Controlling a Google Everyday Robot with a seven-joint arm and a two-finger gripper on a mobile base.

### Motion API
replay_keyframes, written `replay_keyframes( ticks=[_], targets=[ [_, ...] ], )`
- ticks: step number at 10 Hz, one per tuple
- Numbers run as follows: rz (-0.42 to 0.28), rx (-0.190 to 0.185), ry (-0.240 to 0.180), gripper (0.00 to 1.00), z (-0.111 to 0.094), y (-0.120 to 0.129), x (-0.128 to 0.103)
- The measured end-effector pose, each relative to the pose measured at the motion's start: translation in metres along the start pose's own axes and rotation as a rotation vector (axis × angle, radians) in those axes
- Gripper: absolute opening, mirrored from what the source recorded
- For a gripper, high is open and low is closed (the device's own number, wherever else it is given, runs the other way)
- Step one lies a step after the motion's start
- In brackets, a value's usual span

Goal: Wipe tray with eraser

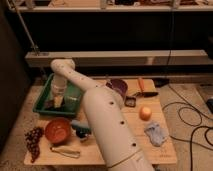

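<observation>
The green tray lies at the table's back left. My arm reaches over from the front, and my gripper points down into the tray's left half, close to its floor. A small dark block, the eraser, shows at the gripper's tip against the tray floor, and the gripper appears shut on it. The wrist hides part of the tray's middle.
In front of the tray sit an orange-red bowl, dark grapes, a blue-grey toy and a pale utensil. To the right are a purple bowl, a small dark container, an orange and a cloth. Cables cross the floor on the right.
</observation>
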Motion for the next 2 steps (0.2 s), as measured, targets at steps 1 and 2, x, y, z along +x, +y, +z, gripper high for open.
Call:
replay_keyframes(
  ticks=[1,2],
  targets=[
    [0.006,-0.004,0.004,0.00,0.000,0.005,0.008],
    [0.025,-0.003,0.009,0.00,-0.003,0.011,0.022]
  ],
)
